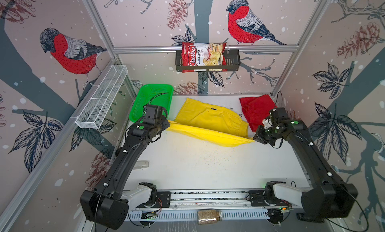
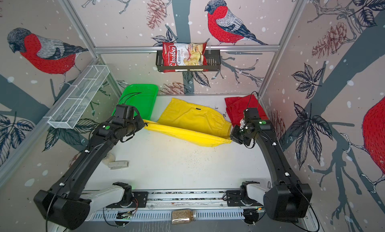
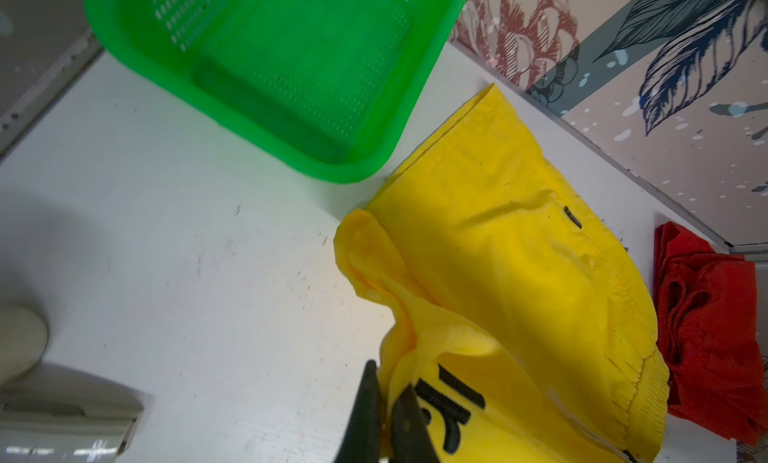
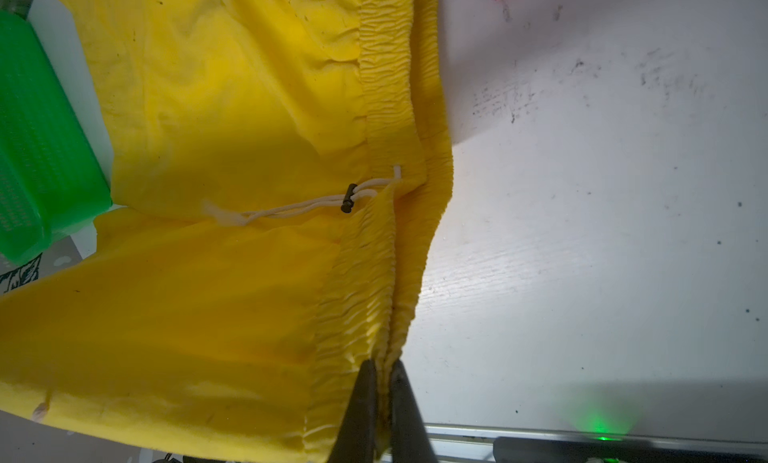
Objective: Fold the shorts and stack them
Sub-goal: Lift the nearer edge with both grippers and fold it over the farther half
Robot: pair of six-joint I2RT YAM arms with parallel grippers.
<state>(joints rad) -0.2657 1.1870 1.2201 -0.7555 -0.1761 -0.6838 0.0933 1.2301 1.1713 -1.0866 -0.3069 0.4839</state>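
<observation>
At back-ctr of the counter (image 1: pixel 198 164), the yellow shorts (image 1: pixel 210 116) lie on a diagonal, hem end toward the left, elastic waistband (image 4: pixel 386 87) toward the right. The far half lies flat w/ a small black tag (image 1: pixel 213 109) facing up. The near half is held up as a taut band running left to right btwn the two arms.

Left fingers (image 3: pixel 365 407) are pinched together on the cloth at the band's left end, right by a big black print (image 3: pixel 453 407). Fabric bunches up just past the tips. Right fingers (image 4: pixel 361 398) are clamped on the gathered waistband at the band's right end, w/ the layers of elastic squeezed btwn them. A pale drawstring (image 4: pixel 291 207) w/ a dark toggle (image 4: pixel 348 198) lies across the cloth nr the waistband's middle.

Red shorts (image 1: pixel 258 110) sit folded in the far right corner against the wall, just beside the yellow waistband; can't tell if they touch.

Green basket (image 1: pixel 158 88) is at far left, its corner just beside the yellow hem. A chips bag (image 1: pixel 203 56) stands in a black rack (image 1: pixel 232 61) on the back wall & a white wire rack (image 1: pixel 102 97) hangs on the left wall. A jar (image 1: pixel 209 217) lies on its side at the front edge, below the arms' rail.
</observation>
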